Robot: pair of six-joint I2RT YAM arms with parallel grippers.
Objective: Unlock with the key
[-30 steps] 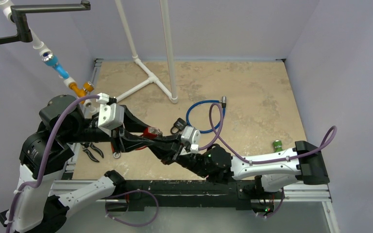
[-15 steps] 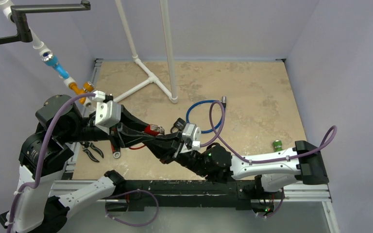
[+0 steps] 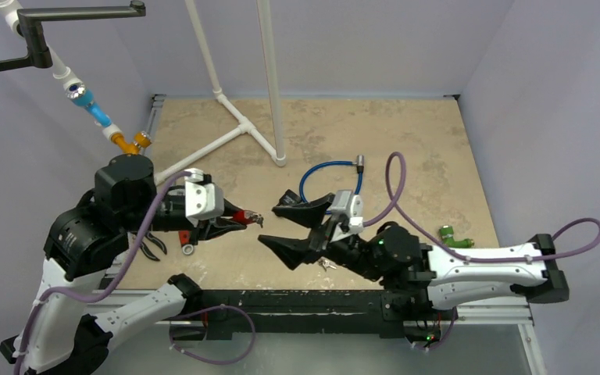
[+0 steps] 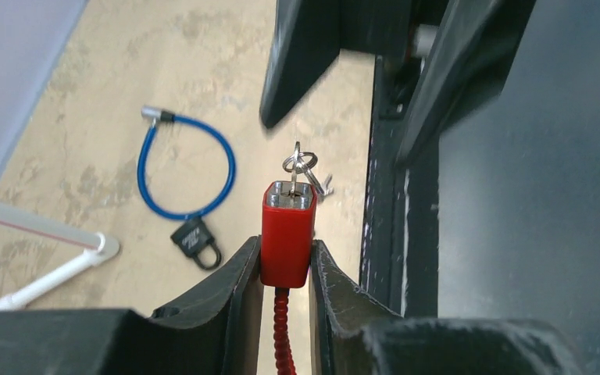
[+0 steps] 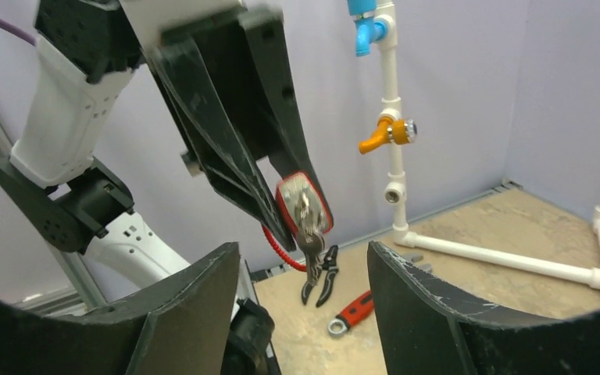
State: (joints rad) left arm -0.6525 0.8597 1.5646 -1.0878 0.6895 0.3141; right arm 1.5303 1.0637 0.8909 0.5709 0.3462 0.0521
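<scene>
- Red block-shaped lock (image 4: pixel 287 234) with a bright metal end face is held up off the tan stone-patterned counter (image 3: pixel 406 141), near the front edge and between the two arms.
- The left hand (image 4: pixel 285 250) is clenched on the lock's sides, with the metal face pointing toward the other arm.
- A red ribbed cable (image 4: pixel 283 336) runs back from the lock's rear between the fingers.
- The small silver key (image 4: pixel 301 166) on its ring is already seated in the keyhole and sticks out of the face, so insertion looks done.
- The right hand (image 3: pixel 269 224) is spread wide and grasps nothing; it is just short of the key, not touching it.
- I cannot tell whether the key has been turned, and no view shows the cable's locking end.
- As I judge it, what may be left is turning the key and freeing the cable.
- A blue cable loop (image 4: pixel 223 156) with a black padlock (image 4: pixel 197 241) lies apart on the counter, untouched.
</scene>
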